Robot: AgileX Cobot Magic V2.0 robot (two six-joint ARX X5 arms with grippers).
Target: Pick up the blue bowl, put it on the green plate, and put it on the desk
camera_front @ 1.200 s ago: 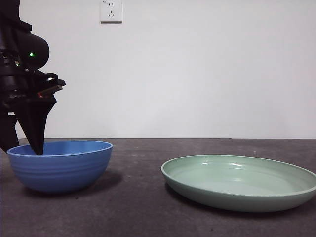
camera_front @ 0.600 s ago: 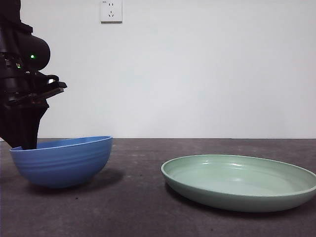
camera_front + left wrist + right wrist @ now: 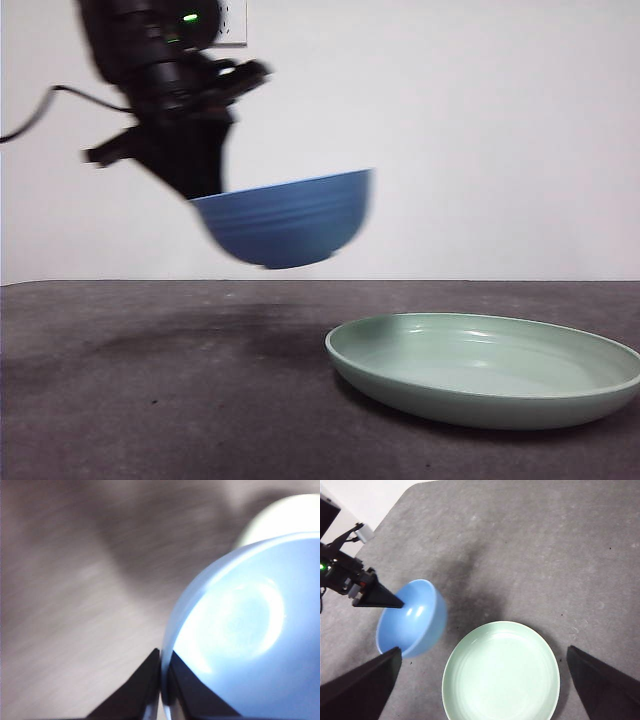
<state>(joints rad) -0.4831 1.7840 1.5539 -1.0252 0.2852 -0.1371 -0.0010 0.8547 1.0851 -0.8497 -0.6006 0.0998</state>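
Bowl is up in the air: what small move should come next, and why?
Probably carry it sideways toward the green plate. The left claw is clamped on the rim of the blue bowl, which hangs tilted above the desk, not yet over the plate.

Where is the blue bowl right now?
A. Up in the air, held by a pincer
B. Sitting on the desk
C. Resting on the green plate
A. The left pincer pinches the blue bowl's rim, and the bowl hangs clear above the desk, not yet over the green plate.
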